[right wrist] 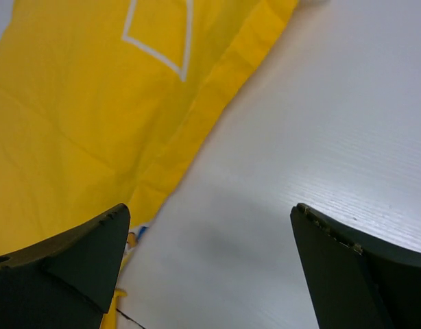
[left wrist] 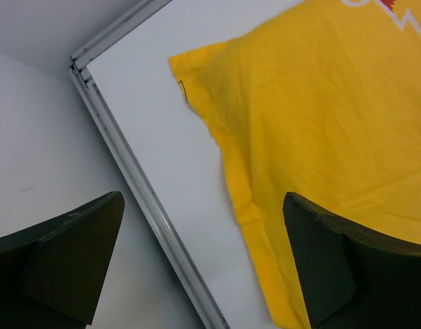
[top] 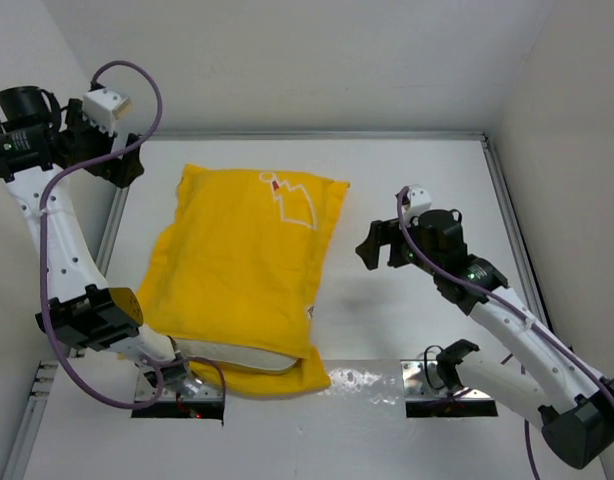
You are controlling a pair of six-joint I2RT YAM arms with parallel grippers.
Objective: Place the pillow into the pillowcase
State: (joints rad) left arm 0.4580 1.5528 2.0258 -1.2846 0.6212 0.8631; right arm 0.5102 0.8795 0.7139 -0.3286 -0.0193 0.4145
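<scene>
Nearly bagged, the pillow [top: 242, 357] shows white at the pillowcase [top: 237, 260] mouth by the desk's [top: 417, 170] near edge; the left gripper [top: 122, 168] and right gripper [top: 375, 248], jaws apart and empty, should pinch that hem and tug it nearward.

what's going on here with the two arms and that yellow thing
Two robot arms are putting a pillow into its case. The pillow is almost entirely inside the yellow pillowcase, which lies on the table. Only a white strip shows at the near opening. Neither arm holds anything. The left gripper hangs open off the case's far left corner, and the right gripper is open beside its right edge, apart from the fabric.
</scene>
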